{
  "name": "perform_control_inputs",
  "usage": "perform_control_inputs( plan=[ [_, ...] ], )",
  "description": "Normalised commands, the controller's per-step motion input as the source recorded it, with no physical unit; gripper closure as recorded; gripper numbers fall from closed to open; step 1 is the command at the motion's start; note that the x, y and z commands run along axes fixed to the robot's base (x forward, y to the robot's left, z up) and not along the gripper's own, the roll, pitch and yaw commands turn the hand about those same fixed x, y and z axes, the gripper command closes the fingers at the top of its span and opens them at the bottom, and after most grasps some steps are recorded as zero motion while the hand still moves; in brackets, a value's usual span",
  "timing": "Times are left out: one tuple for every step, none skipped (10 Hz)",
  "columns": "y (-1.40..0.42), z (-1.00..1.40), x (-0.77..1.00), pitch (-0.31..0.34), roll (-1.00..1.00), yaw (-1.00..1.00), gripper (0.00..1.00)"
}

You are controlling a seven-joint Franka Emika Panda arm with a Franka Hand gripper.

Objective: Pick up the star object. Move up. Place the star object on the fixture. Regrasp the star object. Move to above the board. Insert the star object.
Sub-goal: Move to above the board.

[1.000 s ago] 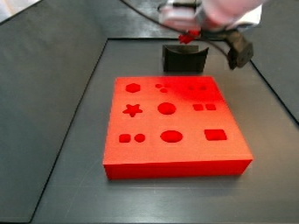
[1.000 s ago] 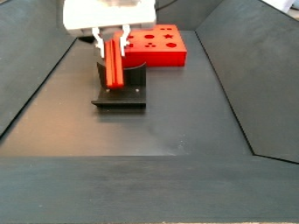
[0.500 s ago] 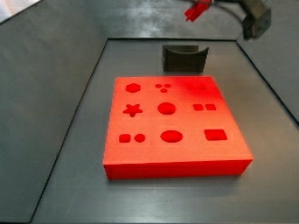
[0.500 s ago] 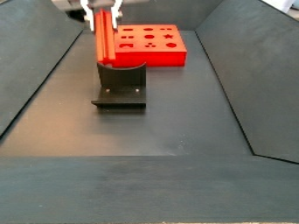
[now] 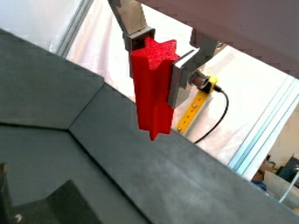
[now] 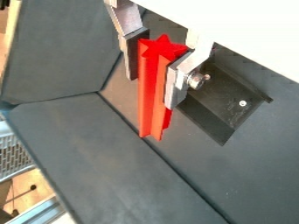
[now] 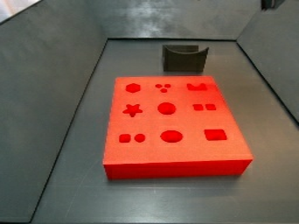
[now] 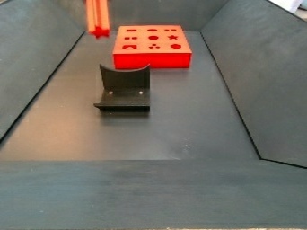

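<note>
Star peg held high in the gripper, clear of fixture and board.

The gripper (image 5: 162,54) has its jaws clamped on the upper end of the star object (image 5: 151,87), which hangs lengthwise (suited to insertion); below, the fixture (image 8: 124,87) stands bare, the board (image 8: 153,47) beyond it.

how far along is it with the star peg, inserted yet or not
Not yet. The gripper holds the star object between its fingers, raised high: a side view shows it above and behind the fixture, which stands bare, so the regrasp looks done. Left: move above the board and insert it; the star recess looks empty.
</note>
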Motion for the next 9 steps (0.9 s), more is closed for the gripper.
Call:
perform_control_inputs(
  plan=[
    [-0.01,0.96,0.08,0.043,-0.05,0.11,1.0],
    [-0.01,0.8,0.06,0.042,-0.05,0.1,1.0],
    [-0.01,0.58,0.04,0.047,-0.05,0.08,1.0],
    [-0.01,0.47,0.03,0.051,-0.05,0.07,1.0],
    [-0.02,0.26,0.03,0.062,-0.05,0.06,1.0],
    [-1.0,0.22,-0.7,-0.084,-1.0,-0.06,1.0],
    [-1.0,0.22,-0.71,-0.097,-1.0,-0.06,1.0],
    [-1.0,0.22,-0.74,-0.114,-1.0,-0.06,1.0],
    [-1.0,0.21,-0.78,-0.137,-1.0,-0.07,1.0]
  ],
)
